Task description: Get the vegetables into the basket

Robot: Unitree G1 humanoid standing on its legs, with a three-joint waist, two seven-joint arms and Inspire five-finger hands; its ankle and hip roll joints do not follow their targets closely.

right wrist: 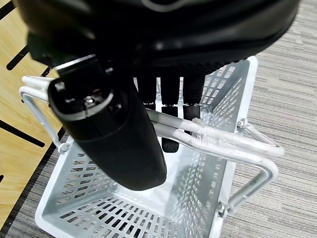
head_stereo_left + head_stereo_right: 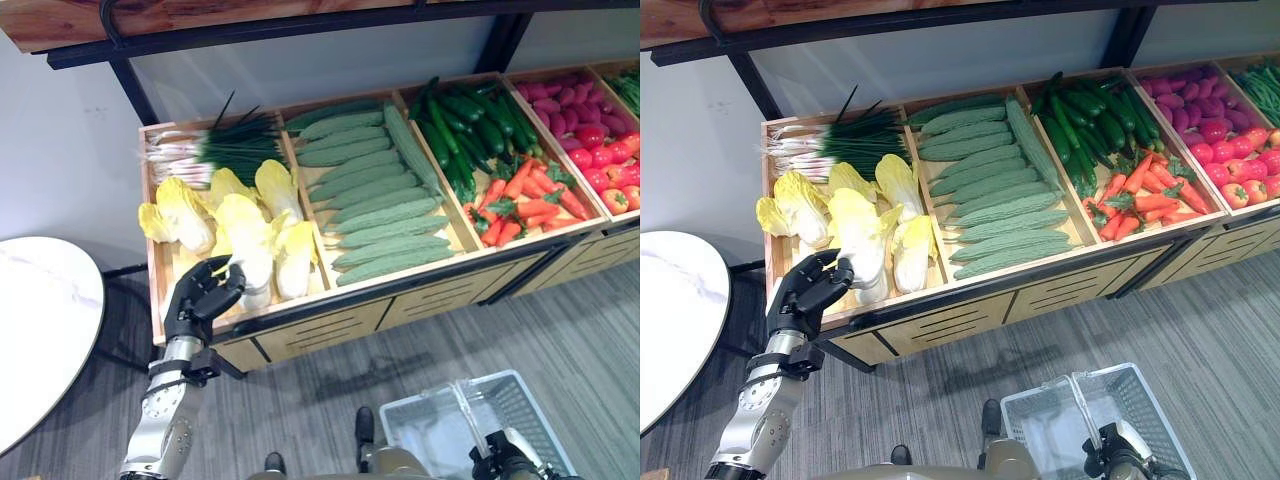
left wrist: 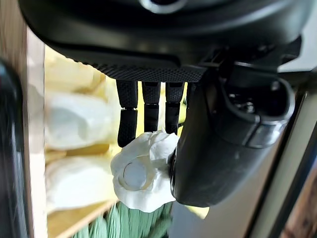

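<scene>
Right wrist view showed the right hand (image 1: 148, 124) curled round the doubled wire handles (image 1: 218, 141) of a pale grey plastic basket (image 1: 99, 208), thumb on the near side and fingers hooked over the far side, the basket hanging open beneath it with nothing inside. From the head camera that basket sat nearest the robot, low and to the right over the grey striped floor (image 2: 330, 400). To the left, beyond the basket, the left hand (image 2: 205, 295) reached over the front edge of the wooden produce stand (image 2: 330, 325), its fingers bent and closing on the pale stem end of a Chinese cabbage (image 3: 143, 171) in the leftmost compartment; the left wrist view showed the fingertips and thumb pinching that white base, with more yellow cabbages (image 2: 250, 225) lying just behind it. A round white table (image 2: 40, 320) stood off to the left of the stand. Farther back in the same compartment lay green onions (image 2: 215, 148). The next compartment to the right held rows of bumpy green bitter melons (image 2: 375, 195), then dark cucumbers (image 2: 470, 125) above carrots (image 2: 525, 200), and at the far right purple and red vegetables (image 2: 590, 125).
</scene>
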